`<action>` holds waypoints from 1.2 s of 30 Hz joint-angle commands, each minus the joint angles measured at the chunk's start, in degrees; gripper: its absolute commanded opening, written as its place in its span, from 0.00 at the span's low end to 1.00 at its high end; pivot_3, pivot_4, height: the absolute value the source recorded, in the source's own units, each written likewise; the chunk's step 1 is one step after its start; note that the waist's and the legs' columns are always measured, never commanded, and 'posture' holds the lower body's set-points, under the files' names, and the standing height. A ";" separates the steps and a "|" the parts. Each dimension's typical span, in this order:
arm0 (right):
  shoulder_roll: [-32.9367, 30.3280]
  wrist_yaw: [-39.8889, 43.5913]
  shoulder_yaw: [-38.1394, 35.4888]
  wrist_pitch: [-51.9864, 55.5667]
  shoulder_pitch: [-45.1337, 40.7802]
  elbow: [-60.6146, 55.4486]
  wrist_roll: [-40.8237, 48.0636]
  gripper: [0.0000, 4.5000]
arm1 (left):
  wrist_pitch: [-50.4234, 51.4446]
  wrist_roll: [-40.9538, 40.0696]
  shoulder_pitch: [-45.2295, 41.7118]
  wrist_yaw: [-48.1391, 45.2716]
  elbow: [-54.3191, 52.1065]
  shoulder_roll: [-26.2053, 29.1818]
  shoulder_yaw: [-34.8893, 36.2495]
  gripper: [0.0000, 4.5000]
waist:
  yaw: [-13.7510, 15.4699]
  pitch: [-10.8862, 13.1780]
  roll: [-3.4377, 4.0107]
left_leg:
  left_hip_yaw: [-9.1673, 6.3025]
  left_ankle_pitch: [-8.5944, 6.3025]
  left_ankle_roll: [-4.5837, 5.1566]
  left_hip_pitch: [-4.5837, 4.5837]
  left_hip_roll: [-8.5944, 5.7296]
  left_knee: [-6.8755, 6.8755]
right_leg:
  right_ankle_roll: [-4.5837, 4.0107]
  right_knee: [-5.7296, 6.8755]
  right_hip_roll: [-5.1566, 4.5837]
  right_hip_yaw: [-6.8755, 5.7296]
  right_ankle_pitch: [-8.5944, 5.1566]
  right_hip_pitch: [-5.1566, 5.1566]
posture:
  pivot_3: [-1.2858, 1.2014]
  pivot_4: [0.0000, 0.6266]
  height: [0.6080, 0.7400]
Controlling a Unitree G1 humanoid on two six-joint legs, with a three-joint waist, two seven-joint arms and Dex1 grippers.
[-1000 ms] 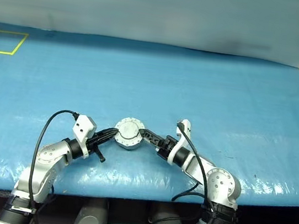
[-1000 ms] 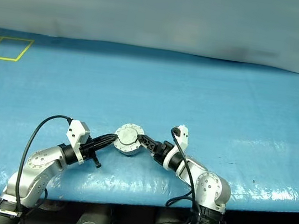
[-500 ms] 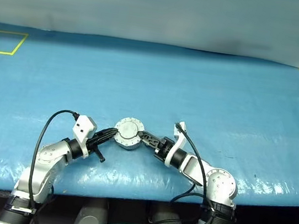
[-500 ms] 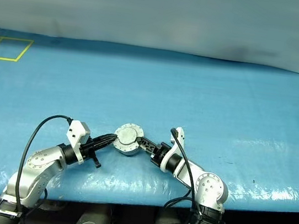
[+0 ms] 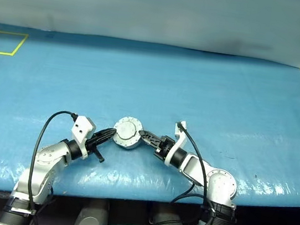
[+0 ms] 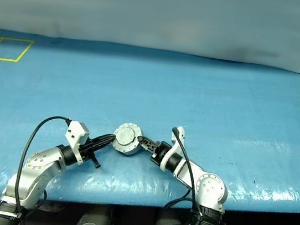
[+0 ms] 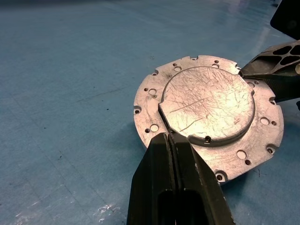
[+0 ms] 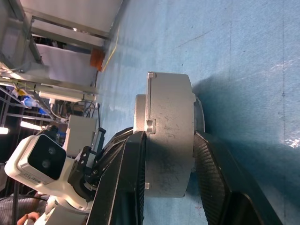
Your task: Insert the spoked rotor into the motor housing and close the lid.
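We see the motor housing (image 5: 127, 133) on the blue table cover (image 5: 208, 93), near its front edge, between the two arms. The lid (image 7: 208, 105) sits on top of it, smooth face with the raised centre circle upward; in the right wrist view the lid's rim lies flush along the housing's upper edge. The spoked rotor is not to be seen lying anywhere on the cover, so we judge that it is already inside and that the insertion is done. What remains, in our judgement, is at most a final seating or turning of the lid, since we cannot tell from these views whether it is fully locked. The left gripper (image 7: 169, 137) has its two black fingers pressed together with no gap between them; its tips rest on the lid's flange, just at the step of the raised circle, holding nothing. The right gripper (image 8: 171, 161) approaches from the opposite side with its jaws partly apart, one finger above and one below the assembly, so that lid and housing sit between them; the pads appear to touch the metal on both faces, and we judge this a clamp across the stack. The two grippers thus meet the same part from opposite sides.
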 commanded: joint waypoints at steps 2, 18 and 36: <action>1.58 -0.95 1.17 -0.02 -0.61 0.06 1.30 0.27 | 0.30 -0.24 -0.23 0.89 0.52 -1.17 0.08 0.00 | -0.02 0.00 0.00 | 0.00 0.00 0.00 0.00 0.00 0.00 | 0.00 0.00 0.00 0.00 0.00 0.00 | 0.52 0.24 1.00; 8.90 -17.12 -9.20 -9.16 -5.80 6.53 20.84 0.27 | 12.20 -19.54 -0.08 3.37 -2.79 -9.55 9.00 0.00 | -0.27 0.06 0.01 | -0.01 -0.02 0.06 -0.19 0.00 0.07 | 0.08 -0.02 0.07 0.03 0.06 -0.05 | 0.52 0.24 1.00; 6.51 -16.96 -0.07 -16.89 -7.75 0.50 35.03 0.27 | 21.76 -43.87 -2.71 7.72 0.24 -22.88 16.03 0.99 | -1.30 0.15 0.08 | -0.09 -0.13 0.25 -0.52 0.04 0.48 | 0.19 -0.03 0.20 0.05 0.14 -0.12 | 0.52 0.24 1.00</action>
